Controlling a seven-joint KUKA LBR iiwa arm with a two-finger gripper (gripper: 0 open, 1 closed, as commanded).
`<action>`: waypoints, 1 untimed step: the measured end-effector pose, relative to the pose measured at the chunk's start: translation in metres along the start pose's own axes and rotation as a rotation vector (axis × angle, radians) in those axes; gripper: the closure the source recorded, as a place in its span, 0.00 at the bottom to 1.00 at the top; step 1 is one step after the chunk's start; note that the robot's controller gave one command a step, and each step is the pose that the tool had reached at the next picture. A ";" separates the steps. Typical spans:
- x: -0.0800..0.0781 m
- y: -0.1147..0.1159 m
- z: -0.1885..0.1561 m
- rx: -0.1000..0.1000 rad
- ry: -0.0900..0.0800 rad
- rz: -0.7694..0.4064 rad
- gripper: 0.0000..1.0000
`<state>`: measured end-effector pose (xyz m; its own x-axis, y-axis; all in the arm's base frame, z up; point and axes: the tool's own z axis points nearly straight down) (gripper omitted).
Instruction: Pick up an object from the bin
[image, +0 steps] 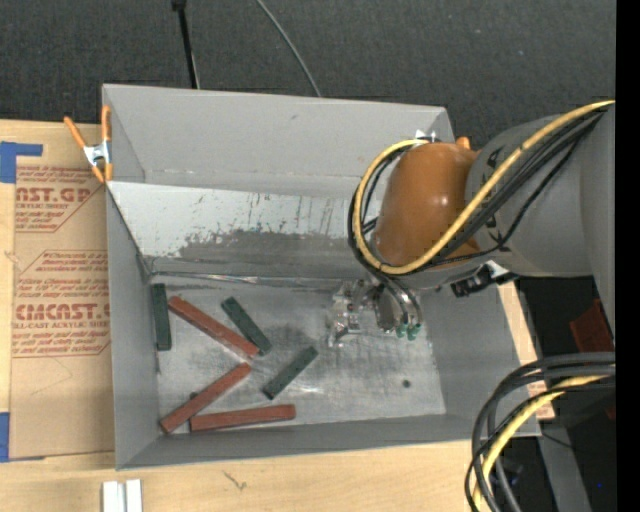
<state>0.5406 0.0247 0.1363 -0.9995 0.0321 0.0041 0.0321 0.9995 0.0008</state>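
Observation:
My gripper (350, 320) hangs low over the bare floor in the right half of the bin, under the orange wrist cover. I see nothing held in it. The nearest loose thing is a dark green bar (290, 371), lying slanted just below and left of the gripper and apart from it. Further left another dark green bar (245, 325) lies at an angle, its lower end against a long red bar (212, 326).
At the bin's left side a dark green bar (160, 317) lies along the wall. Two more red bars (205, 398) (243, 418) lie near the front left corner. The arm and its cables cover the bin's right rim.

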 end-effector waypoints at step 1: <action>-0.005 -0.009 -0.109 0.001 -0.009 -0.187 0.00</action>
<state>0.5462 0.0153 0.2457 -0.9880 -0.1544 -0.0053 -0.1544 0.9880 -0.0006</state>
